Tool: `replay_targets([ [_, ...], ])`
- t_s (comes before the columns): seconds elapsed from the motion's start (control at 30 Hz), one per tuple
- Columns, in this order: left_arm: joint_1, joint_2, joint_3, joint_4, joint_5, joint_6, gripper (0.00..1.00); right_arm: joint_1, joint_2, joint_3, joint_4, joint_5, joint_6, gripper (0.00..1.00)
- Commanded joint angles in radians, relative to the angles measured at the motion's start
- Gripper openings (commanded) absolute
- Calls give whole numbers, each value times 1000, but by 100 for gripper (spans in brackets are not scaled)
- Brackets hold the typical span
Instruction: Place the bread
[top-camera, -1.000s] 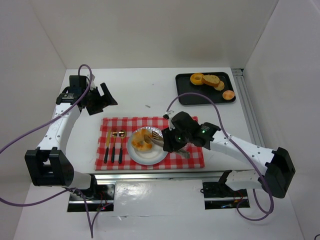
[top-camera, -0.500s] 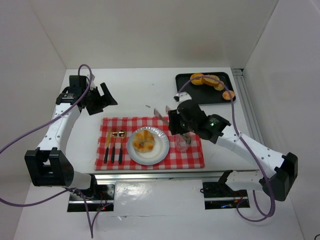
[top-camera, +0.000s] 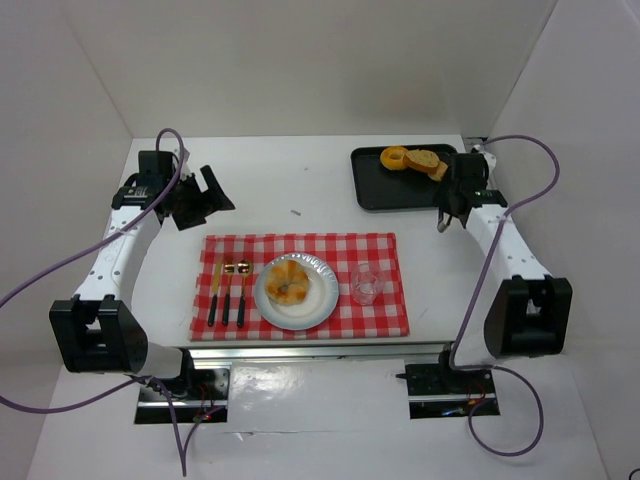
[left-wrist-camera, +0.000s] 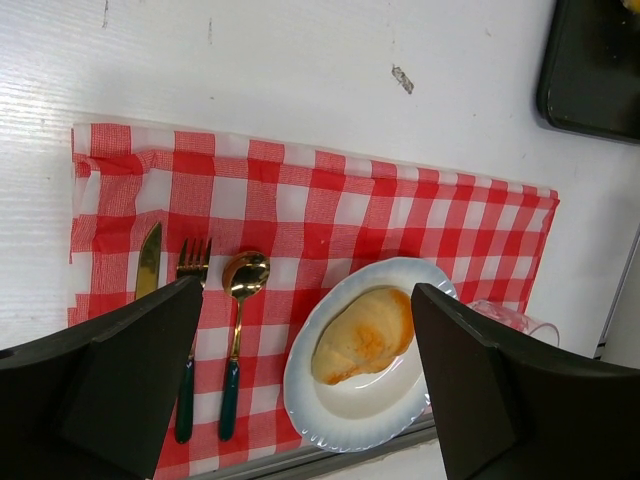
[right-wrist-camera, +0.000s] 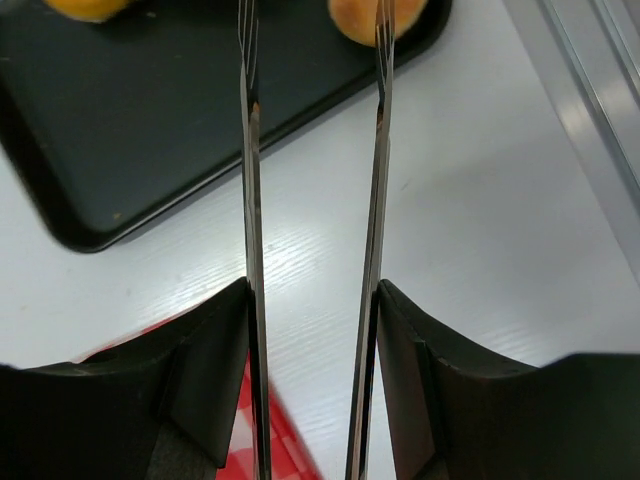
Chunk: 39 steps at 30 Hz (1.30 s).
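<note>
A golden bread roll lies on the white plate in the middle of the red checked cloth. My right gripper is shut on metal tongs. Their arms stand apart with nothing between them, over the front right corner of the black tray. The tong tips hang near a round bun on that tray. My left gripper is open and empty, raised at the back left.
More bread pieces lie at the back of the tray. A clear glass stands right of the plate. A knife, fork and spoon lie left of it. A metal rail runs along the table's right edge.
My right arm left the roll on the plate, lifted away with the tongs and swung to the back right, over the tray's corner. The left arm has not moved.
</note>
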Motion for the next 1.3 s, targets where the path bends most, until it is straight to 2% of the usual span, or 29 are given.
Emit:
replay_targets([
  [0.0, 7, 5, 30, 14, 19, 10, 99, -46, 51, 80, 85, -48, -32, 58],
  [0.13, 7, 17, 30, 14, 19, 10, 99, -79, 152, 125, 53, -57, -45, 59],
  [0.33, 7, 28, 30, 14, 19, 10, 99, -118, 200, 137, 64, -79, -55, 61],
  [0.8, 7, 46, 39, 23, 19, 10, 99, -118, 200, 137, 55, -2, -55, 62],
  [1.23, 7, 46, 39, 23, 19, 10, 99, -148, 293, 169, 73, -71, -55, 64],
  [1.27, 7, 46, 39, 23, 19, 10, 99, -148, 293, 169, 73, -71, -55, 61],
])
